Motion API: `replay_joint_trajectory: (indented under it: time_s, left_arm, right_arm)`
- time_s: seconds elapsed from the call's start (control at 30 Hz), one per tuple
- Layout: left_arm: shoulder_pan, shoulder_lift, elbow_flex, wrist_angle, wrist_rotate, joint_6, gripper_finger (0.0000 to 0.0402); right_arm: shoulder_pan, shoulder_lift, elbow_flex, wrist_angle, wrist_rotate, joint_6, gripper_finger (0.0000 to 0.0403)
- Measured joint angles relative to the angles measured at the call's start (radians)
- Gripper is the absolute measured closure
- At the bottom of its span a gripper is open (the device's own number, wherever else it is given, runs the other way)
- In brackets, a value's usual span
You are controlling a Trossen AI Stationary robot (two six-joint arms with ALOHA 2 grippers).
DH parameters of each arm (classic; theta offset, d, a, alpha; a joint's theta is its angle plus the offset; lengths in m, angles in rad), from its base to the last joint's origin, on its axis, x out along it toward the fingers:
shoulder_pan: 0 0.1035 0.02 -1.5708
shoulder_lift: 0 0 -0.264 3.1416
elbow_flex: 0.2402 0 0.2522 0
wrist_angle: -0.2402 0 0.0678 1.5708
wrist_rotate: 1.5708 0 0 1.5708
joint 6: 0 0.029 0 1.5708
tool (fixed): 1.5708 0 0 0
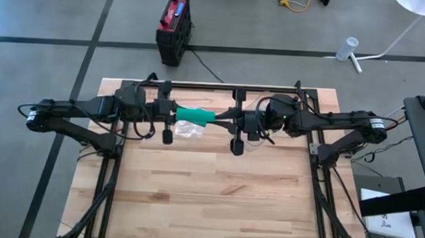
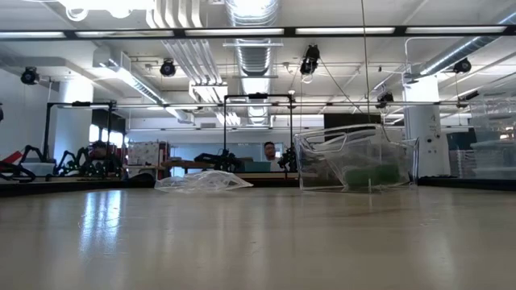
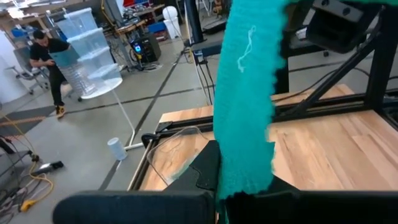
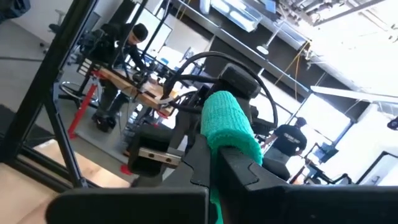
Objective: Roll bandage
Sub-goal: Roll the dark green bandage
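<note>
Bandage [image 1: 195, 116], both arms' fingers [image 4: 230, 163] clamped on

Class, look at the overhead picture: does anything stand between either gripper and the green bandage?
Nothing visible does. The green fabric bandage hangs above the wooden table, with the left gripper shut on one end and the right gripper shut on the other. A crumpled clear plastic wrapper lies below.

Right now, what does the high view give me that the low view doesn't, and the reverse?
Only the high view shows the green bandage held in the air between the left pincer and the right pincer, both shut on it. Only the low view shows the room behind. Both show the wooden table and the crumpled clear wrapper.
</note>
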Motion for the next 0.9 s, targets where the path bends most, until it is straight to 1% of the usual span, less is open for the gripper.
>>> replay_joint_trajectory:
  time_s: [0.2,0.3,0.43,0.67,0.9]
  left_arm:
    - [0.000,0.000,0.000,0.006,0.003,-0.004,0.0402]
    - [0.000,0.000,0.000,0.007,0.027,-0.005,0.0401]
    - [0.000,0.000,0.000,0.009,0.034,-0.012,0.0401]
    - [0.000,0.000,0.000,0.019,0.037,-0.060,0.0401]
    - [0.000,-0.001,0.000,0.020,0.053,-0.087,0.0401]
  right_arm:
    - [0.000,0.000,0.000,0.006,0.003,-0.029,0.0403]
    - [0.000,0.000,0.000,0.032,0.004,-0.039,0.0403]
    - [-0.004,0.000,0.001,0.044,0.049,-0.076,0.0403]
    - [-0.031,0.008,0.001,0.044,0.056,-0.100,0.0403]
    - [-0.042,0.008,0.001,0.038,0.093,-0.135,0.0403]
